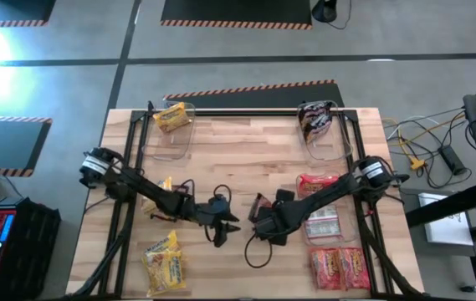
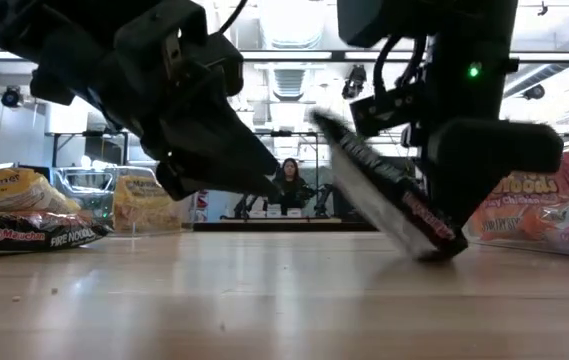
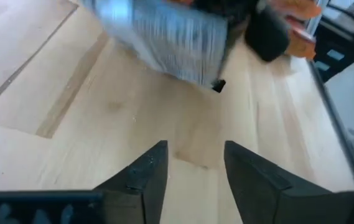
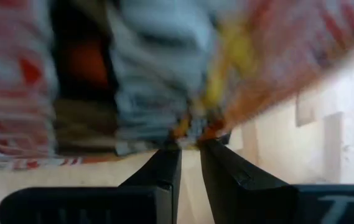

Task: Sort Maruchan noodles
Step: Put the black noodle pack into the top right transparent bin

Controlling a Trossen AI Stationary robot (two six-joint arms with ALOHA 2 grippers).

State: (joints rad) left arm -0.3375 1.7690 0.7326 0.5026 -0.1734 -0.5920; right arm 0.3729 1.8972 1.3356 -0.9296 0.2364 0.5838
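A dark brown noodle packet [image 2: 389, 190] stands slanted near the table's middle, with my right gripper [image 4: 190, 149] shut on it. My left gripper [image 3: 195, 152] is just left of it, open, with bare wood between its fingers; the packet's silvery back [image 3: 164, 37] lies ahead of it. Yellow packets lie at the near left [image 1: 162, 263] and in the far left bin [image 1: 173, 117]. Red-orange packets [image 1: 338, 266] lie at the near right. Dark packets sit in the far right bin [image 1: 314, 117]. My right gripper pinches the dark packet's lower end [image 2: 432, 235] between its two fingers, coming from above and pointing steeply down. The packet stands tilted, its upper end [image 2: 332, 125] leaning toward my left gripper. Its lower end is at the tabletop; whether it touches I cannot tell.
Two clear bins [image 1: 171, 138] [image 1: 330, 142] stand at the far corners inside a black frame [image 1: 246, 111]. A pale packet [image 1: 321, 224] and a red-orange one [image 1: 317, 182] lie under my right arm. A person [image 2: 289, 180] sits in the room beyond the table.
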